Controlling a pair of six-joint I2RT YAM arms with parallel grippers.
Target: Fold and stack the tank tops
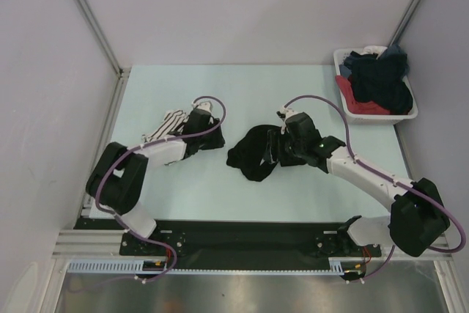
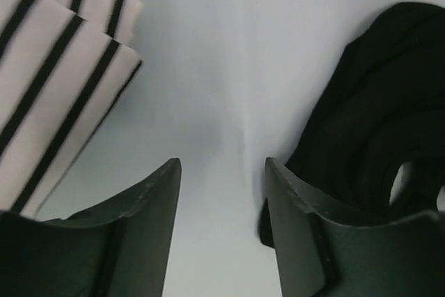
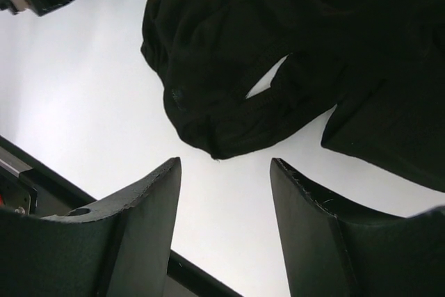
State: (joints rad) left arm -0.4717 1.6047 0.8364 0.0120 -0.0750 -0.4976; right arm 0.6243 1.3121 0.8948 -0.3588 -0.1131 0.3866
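Striped top (image 1: 165, 124) seems folded, left of crumpled black top (image 1: 249, 155); nothing is stacked. Left gripper (image 2: 222, 168) and right gripper (image 3: 226, 168) are spread, nothing held.

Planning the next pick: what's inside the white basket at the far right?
The basket holds a heap of dark clothes, with red fabric along its near-left side. Anything beneath is covered.

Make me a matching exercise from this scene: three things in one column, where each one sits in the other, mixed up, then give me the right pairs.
Things:
1. striped tank top
2. black tank top
3. white basket

Places:
A. far right corner of the table
B. middle of the table
C. left part of the table

Pairs: 1-C, 2-B, 3-A
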